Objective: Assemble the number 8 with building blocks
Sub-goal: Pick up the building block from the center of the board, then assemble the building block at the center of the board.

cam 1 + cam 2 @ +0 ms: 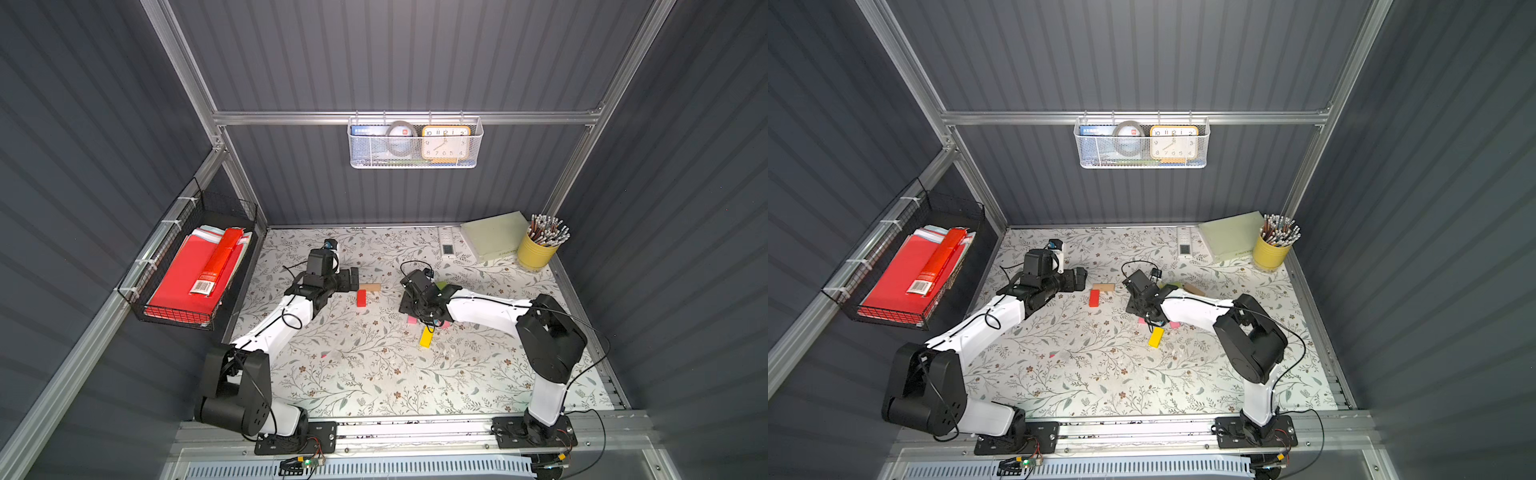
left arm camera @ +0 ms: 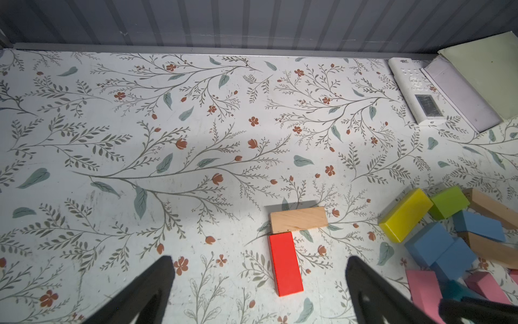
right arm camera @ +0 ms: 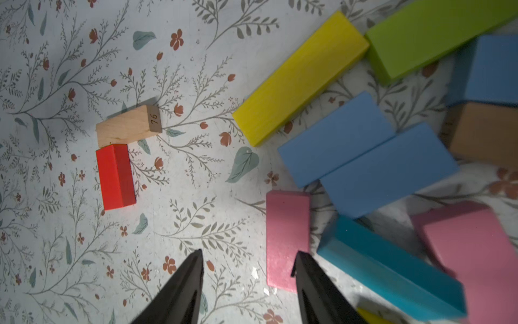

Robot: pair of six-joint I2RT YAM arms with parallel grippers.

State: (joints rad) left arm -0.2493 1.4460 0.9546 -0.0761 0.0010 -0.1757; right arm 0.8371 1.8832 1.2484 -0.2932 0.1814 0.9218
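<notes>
A tan block (image 2: 298, 219) and a red block (image 2: 285, 263) lie touching at a right angle in the middle of the table. No number 8 is in view. My left gripper (image 2: 259, 262) is open well above the table, with the red block seen below between its fingers and touching neither. To the right is a loose heap of building blocks: yellow (image 3: 300, 75), green (image 3: 429, 33), light blue (image 3: 364, 157), teal (image 3: 386, 266) and pink (image 3: 287, 232). My right gripper (image 3: 249, 255) is open over this pink block's near end. One fingertip (image 3: 302, 261) is at the block's edge and the other stands off it.
At the back right of the table are a white remote (image 1: 448, 245), a pale green pad (image 1: 494, 235) and a yellow cup of pencils (image 1: 536, 249). A black wire basket (image 1: 166, 309) with red folders hangs on the left wall. One yellow block (image 1: 427, 337) lies nearer the front.
</notes>
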